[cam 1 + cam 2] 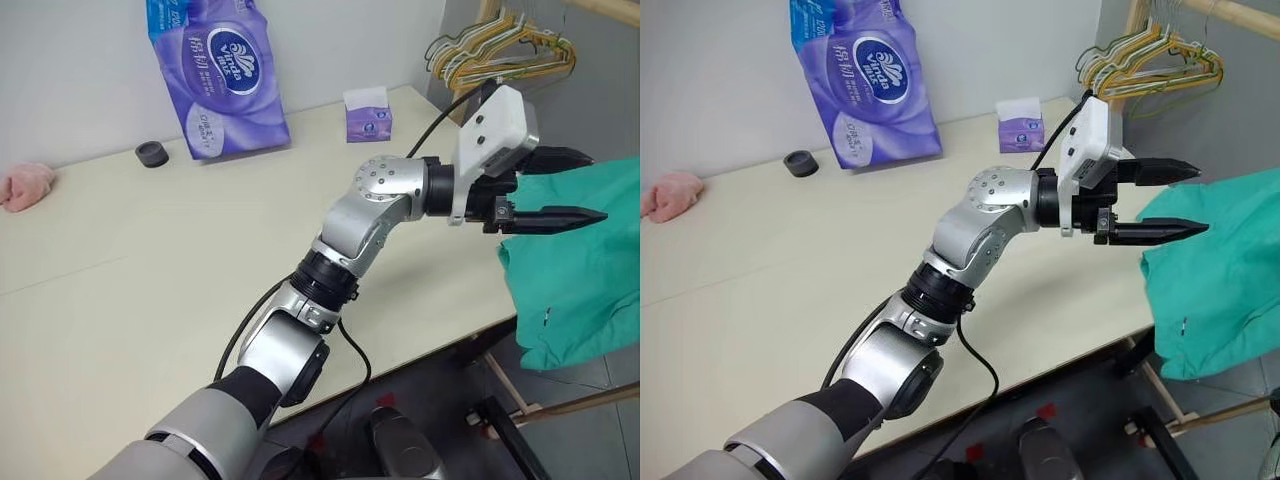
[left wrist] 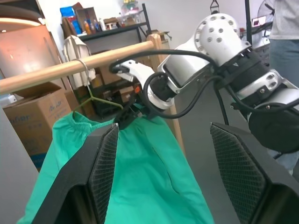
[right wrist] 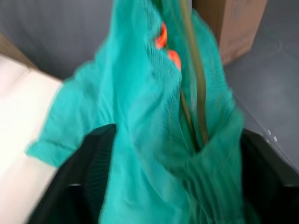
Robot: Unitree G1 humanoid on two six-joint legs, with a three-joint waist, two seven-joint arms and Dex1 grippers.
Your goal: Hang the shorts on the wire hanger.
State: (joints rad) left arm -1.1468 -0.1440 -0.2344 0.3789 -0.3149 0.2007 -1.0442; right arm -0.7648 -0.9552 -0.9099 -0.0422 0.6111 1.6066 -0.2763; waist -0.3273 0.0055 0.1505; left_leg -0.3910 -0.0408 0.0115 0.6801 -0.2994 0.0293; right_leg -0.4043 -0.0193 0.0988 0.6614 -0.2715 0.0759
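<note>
Teal-green fabric: you have the large teal-green shorts [image 1: 585, 265] hanging off the table's far right edge, draped down from a thin wire hanger [image 2: 100, 99] whose hook rides on a pale wooden rod [image 2: 70, 70].
Wire hanger: in your right wrist view, a thin dull wire [image 3: 194, 88] runs down through the gathered fabric.
Left gripper: your left gripper [image 1: 1165, 200] has its two black fingers spread apart and level, pointing at the shorts' upper edge, nothing between them.
Right gripper: your right gripper [image 2: 128, 114] sits at the shorts' top just under the rod; the right wrist view shows its fingers spread wide on either side of the bunched cloth, not pinching it.
Table: the cream table [image 1: 150, 270] carries a purple tissue pack [image 1: 215, 75], a small purple tissue box [image 1: 368, 115], a dark round ring [image 1: 152, 153] and a small pink cloth [image 1: 27, 185].
Rack: bunched yellow and pale wire hangers [image 1: 505, 50] hang behind.
</note>
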